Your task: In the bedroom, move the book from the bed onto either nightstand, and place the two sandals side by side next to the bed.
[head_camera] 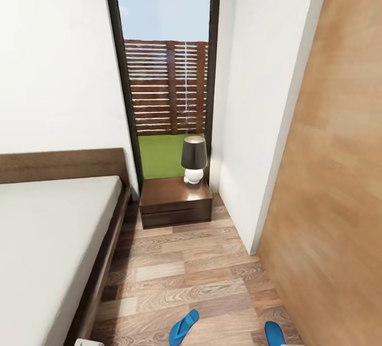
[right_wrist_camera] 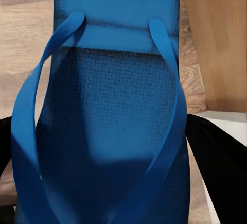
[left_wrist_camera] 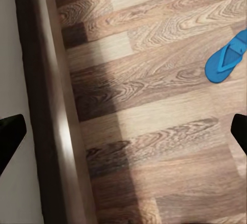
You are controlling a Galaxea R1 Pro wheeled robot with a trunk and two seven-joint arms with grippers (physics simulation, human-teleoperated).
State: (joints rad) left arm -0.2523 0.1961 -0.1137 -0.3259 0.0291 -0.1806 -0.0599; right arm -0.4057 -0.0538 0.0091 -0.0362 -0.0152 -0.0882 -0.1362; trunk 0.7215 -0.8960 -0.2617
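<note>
- The floor [head_camera: 180, 277] is wood plank, grained in mixed pale and dark brown boards; the walls are plain white, and a smooth honey-brown wooden panel [head_camera: 339, 176] fills the head view's right side.
- The bed [head_camera: 48, 245] has a flat, matte light-grey mattress in a dark brown wood frame with a low headboard. Its glossy side rail [left_wrist_camera: 51, 121] runs through the left wrist view.
- Just beside the bed's head stands a square, dark brown nightstand [head_camera: 175, 200] with drawer fronts, carrying a small lamp [head_camera: 193, 159] (dark tapered shade, round white base) before a tall black-framed window.
- Two bright blue sandals are well apart: one sandal [head_camera: 183, 327] angled on the floor, near the bed's side; the other sandal [head_camera: 275, 334] held up in the right gripper near the wooden panel, cut by the frame edge.
- In the right wrist view the second sandal [right_wrist_camera: 110, 131] shows a pebbled footbed and smooth rounded straps forming a V.
- The right gripper [right_wrist_camera: 110, 141] is spread wide, its dark fingers [right_wrist_camera: 218, 154] flanking the sandal and holding it up.
- The left gripper [left_wrist_camera: 123, 131] is spread too, over bare floor by the rail, the first sandal [left_wrist_camera: 226, 59] apart from it.
</note>
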